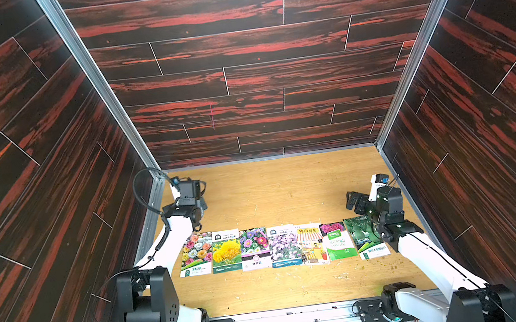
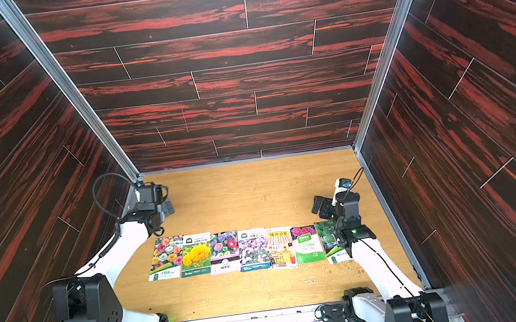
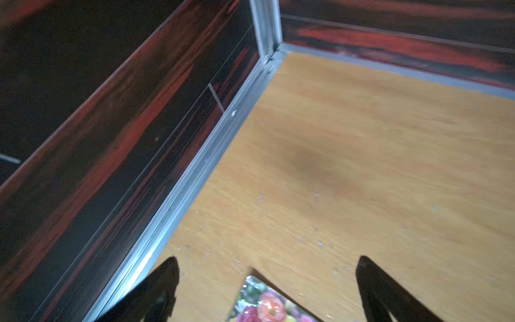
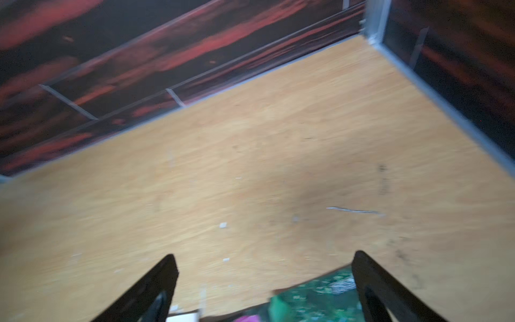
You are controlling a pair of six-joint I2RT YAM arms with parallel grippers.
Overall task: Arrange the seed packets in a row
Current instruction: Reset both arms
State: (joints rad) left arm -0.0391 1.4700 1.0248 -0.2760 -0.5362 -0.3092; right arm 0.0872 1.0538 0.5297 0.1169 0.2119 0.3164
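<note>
Seven seed packets (image 1: pixel 282 247) lie side by side in a left-to-right row, near-centre on the table (image 1: pixel 287 191). The wrist views show the left gripper (image 3: pixel 267 260) and right gripper (image 4: pixel 264 254) spread wide and empty, each seemingly just beyond an end packet's corner.

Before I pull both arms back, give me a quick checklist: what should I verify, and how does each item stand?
1. Left tool open, holding nothing: ok.
2. Right tool open, holding nothing: ok.
3. Seven seed packets in one row on the table: ok.
4. Left tool off the flower packet at the row's end: ok.
5. Right arm clear of the melon packet: ok.
</note>
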